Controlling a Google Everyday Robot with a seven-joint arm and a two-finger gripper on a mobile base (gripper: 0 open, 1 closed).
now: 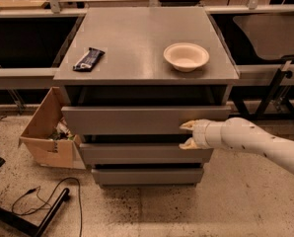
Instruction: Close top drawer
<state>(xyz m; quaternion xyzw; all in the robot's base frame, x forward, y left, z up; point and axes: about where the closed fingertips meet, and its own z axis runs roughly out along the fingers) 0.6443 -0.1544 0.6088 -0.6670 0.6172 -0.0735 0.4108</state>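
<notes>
Top drawer (132,120) sticks out past the front edge of the cabinet (137,28). Gripper (187,135) sits spread, gripping nothing, near the drawer's front-right corner, probably touching. I'd push straight back, level, ideally nearer centre so it doesn't jam.

I've got my claw (187,135) at the top drawer (137,120) front; its inside is lost in shadow, and the arm (265,144) is cropped at the right edge.
</notes>
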